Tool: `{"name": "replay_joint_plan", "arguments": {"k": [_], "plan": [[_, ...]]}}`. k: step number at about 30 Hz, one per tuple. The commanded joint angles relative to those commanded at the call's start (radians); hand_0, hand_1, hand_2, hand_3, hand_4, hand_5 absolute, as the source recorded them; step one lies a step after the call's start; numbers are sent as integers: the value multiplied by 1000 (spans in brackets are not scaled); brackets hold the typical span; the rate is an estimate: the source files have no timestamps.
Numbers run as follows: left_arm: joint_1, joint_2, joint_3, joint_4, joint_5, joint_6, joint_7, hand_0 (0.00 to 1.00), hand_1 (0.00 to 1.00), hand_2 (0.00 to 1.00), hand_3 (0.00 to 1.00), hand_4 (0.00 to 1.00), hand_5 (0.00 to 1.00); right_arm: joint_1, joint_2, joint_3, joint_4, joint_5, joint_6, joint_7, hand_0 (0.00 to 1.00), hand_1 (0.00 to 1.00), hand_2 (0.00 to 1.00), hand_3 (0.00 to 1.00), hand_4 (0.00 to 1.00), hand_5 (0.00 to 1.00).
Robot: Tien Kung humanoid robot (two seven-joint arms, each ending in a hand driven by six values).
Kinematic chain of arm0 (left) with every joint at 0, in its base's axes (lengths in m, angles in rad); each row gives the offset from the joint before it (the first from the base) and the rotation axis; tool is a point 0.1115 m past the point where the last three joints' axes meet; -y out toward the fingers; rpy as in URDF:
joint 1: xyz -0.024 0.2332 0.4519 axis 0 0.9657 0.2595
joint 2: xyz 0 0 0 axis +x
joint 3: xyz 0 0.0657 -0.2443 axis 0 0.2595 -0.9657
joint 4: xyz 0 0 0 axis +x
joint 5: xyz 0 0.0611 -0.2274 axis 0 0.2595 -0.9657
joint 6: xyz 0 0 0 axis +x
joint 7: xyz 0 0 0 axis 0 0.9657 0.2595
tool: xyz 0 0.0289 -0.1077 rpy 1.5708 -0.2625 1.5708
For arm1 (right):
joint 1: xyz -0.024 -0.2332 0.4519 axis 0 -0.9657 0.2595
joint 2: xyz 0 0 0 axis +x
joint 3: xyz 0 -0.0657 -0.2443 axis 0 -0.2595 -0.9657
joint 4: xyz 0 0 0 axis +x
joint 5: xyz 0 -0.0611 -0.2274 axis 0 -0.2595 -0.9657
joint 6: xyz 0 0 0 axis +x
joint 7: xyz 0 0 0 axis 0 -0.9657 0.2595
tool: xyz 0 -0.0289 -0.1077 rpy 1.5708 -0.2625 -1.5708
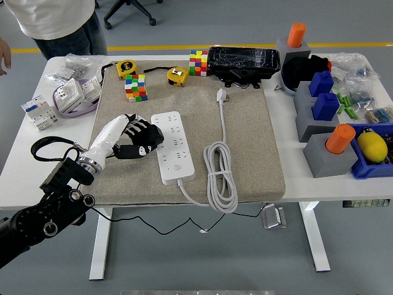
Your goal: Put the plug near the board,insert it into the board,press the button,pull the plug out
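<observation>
A white power strip [173, 146] lies lengthwise on the beige mat [252, 141], its round button near its near end. Its white cable [220, 175] loops in a coil to the right and runs up to the white plug [221, 94], which lies loose on the mat near the far edge. My left hand [141, 140], black-fingered with a white back, rests on the mat just left of the strip, fingers loosely curled and holding nothing, fingertips close to the strip's left edge. My right hand is out of view.
Two colour cubes [136, 87] [198, 62], two yellow tape measures [126, 67] and a black box [243, 62] line the far edge. Grey blocks with orange and blue pegs [323, 110] stand at the right, white electrical parts [67, 95] at the left. A person [55, 24] stands at the far left.
</observation>
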Motion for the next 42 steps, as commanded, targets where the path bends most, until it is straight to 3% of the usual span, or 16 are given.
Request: {"name": "replay_joint_plan", "arguments": {"k": [27,28,33,34,40,41,42], "plan": [[-27,-10,35,66,20,-45,5,492,450,477,542,696,2,-4,11,27,4,-10,1,0,601,640,640,552,946,496],[-27,-10,35,66,20,-46,4,617,525,558,572,824,43,-4,12,28,4,-10,1,0,601,640,640,552,946,494],[-26,-9,31,73,17,-60,-4,617,525,558,572,824,43,-3,15,32,6,-13,1,0,601,640,640,552,946,494],[-26,-9,32,74,16,-60,-7,698,688,679,704,998,246,-4,15,33,7,-13,1,0,601,640,639,552,946,493],[-20,-8,19,74,-1,-51,-24,698,688,679,704,998,246,-5,16,41,10,-16,2,0,601,640,639,552,946,493],[-19,-7,17,73,-4,-50,-26,712,723,760,784,998,348,-6,16,42,10,-16,2,0,600,640,640,552,946,493],[-16,-6,12,69,-6,-50,-29,712,723,760,784,998,348,-6,16,42,9,-16,2,0,600,640,640,552,946,493]]}}
